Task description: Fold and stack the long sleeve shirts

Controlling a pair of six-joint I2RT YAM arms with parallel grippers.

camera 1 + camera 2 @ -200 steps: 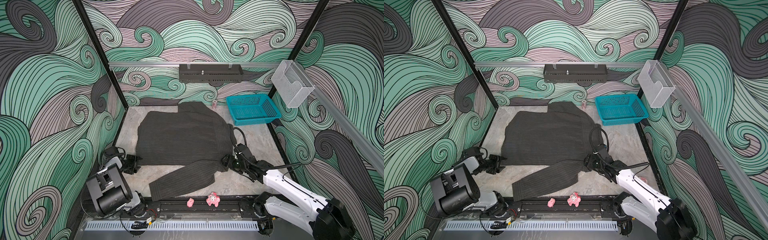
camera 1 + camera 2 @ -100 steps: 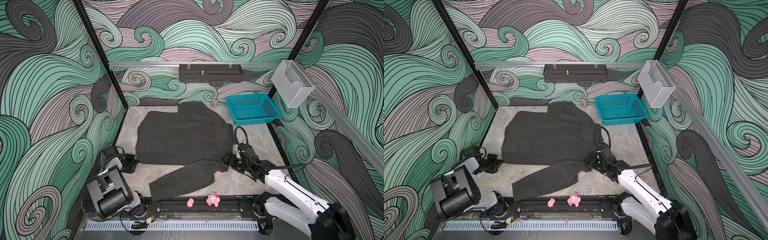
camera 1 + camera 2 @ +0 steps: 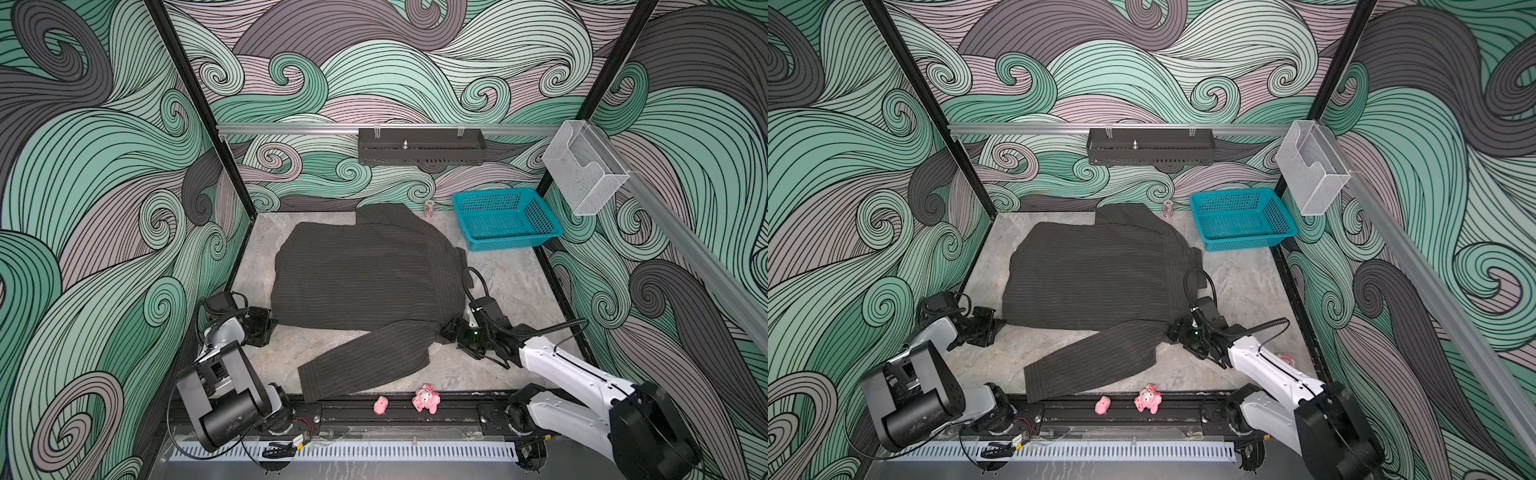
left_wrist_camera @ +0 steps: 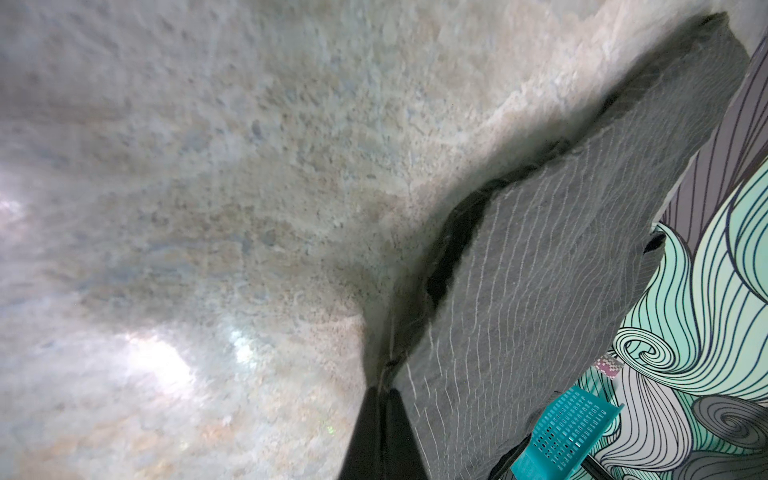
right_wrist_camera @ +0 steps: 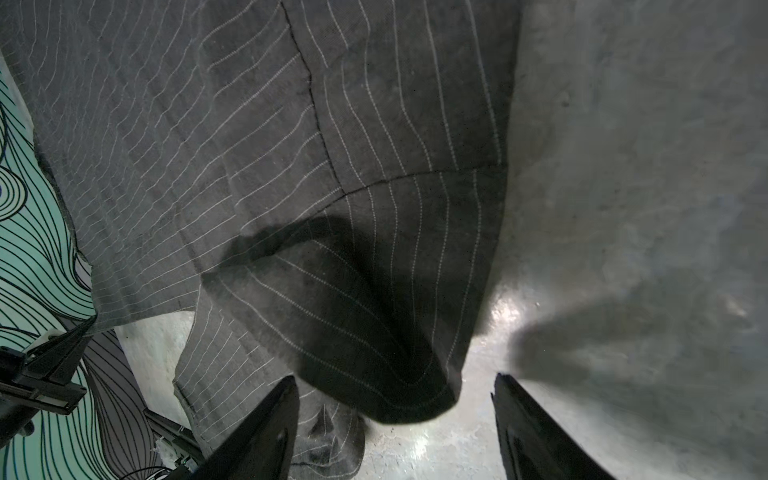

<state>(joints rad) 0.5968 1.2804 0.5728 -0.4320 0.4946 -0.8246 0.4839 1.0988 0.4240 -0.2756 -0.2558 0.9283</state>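
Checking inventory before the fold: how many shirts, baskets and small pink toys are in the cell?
dark pinstriped shirt: 1
teal basket: 1
pink toys: 2
Total: 4

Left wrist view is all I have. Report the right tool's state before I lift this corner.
Observer: The right tool is open. Its jaws stand either side of a rounded fold of the shirt, not clamped on it.
Operator: Now locate the loose sleeve.
Observer: One sleeve lies flat on the table, running diagonally from beside the right tool toward the front rail.
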